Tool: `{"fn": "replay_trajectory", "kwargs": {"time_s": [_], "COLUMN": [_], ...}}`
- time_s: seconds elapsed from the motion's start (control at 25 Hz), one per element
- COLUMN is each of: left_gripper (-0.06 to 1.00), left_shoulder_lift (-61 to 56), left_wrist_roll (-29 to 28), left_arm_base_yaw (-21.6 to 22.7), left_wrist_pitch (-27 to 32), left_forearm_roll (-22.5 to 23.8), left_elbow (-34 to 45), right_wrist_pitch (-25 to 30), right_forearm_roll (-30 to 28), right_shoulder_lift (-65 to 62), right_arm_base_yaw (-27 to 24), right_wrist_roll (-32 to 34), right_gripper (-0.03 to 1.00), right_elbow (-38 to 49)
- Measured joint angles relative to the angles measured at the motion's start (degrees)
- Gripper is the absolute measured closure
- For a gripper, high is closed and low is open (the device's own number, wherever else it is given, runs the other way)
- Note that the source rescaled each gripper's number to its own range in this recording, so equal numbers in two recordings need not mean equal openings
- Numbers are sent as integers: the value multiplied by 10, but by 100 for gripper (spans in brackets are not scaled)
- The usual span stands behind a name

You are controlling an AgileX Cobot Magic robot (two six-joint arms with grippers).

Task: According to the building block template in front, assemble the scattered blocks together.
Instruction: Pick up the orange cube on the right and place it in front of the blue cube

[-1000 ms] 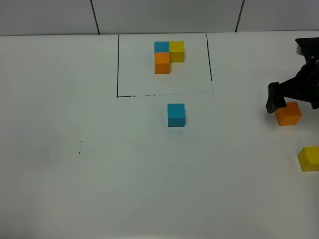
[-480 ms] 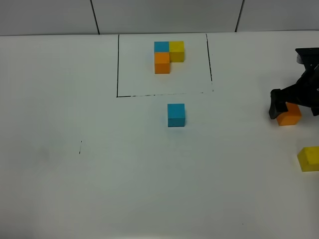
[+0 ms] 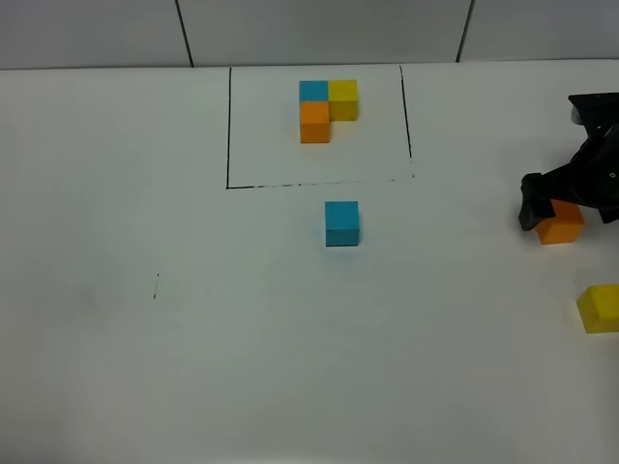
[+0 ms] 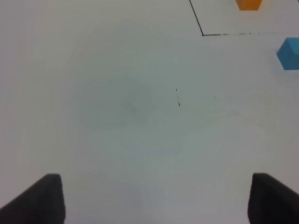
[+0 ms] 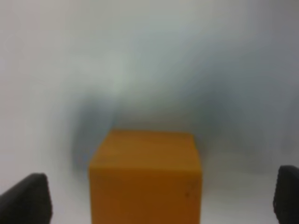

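Straddling the orange block (image 3: 561,228) at the right side of the bench (image 3: 116,367), the right claw (image 5: 158,198) is held spread, nothing grasped. If it is closed off-centre, 1 face could be struck first and the block twisted or shoved away.

we see a plain white table (image 3: 145,367). on it a thin black frame (image 3: 228,126) is drawn around the template (image 3: 327,108), whose three cubes are blue, yellow and orange. the loose blue cube (image 3: 341,223) is sky blue, the loose orange cube (image 3: 562,224) flat orange, the loose yellow cube (image 3: 600,308) flat yellow, all unpatterned. the right gripper (image 3: 571,205) is black, the left gripper (image 4: 154,200) dark grey. the wall (image 3: 319,29) is pale grey with dark seams.
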Motion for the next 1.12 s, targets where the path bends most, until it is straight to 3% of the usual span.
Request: {"fn": "replay_trajectory", "kwargs": {"time_s": [0.4,0.52,0.68,0.8,0.88,0.92,1.12], "left_gripper": [25,25,25,25,25,25,25], "left_shoulder_lift": [0,0,0,0,0,0,0], "left_wrist_roll": [0,0,0,0,0,0,0], "left_arm_base_yaw": [0,0,0,0,0,0,0], "left_wrist_pitch": [0,0,0,0,0,0,0], "left_forearm_roll": [0,0,0,0,0,0,0], "left_elbow": [0,0,0,0,0,0,0], "right_wrist_pitch": [-3,-4,-4,-4,-4,-4,-4], "right_forearm_roll": [-1,-1,-1,-1,-1,-1,-1], "right_shoulder_lift": [0,0,0,0,0,0,0], "right_arm_base_yaw": [8,8,8,8,8,8,8], "right_wrist_roll": [1,2,5,6,8,9,11], "right_gripper": [11,18,40,67,91,95,95], "right_elbow": [0,0,0,0,0,0,0]}}
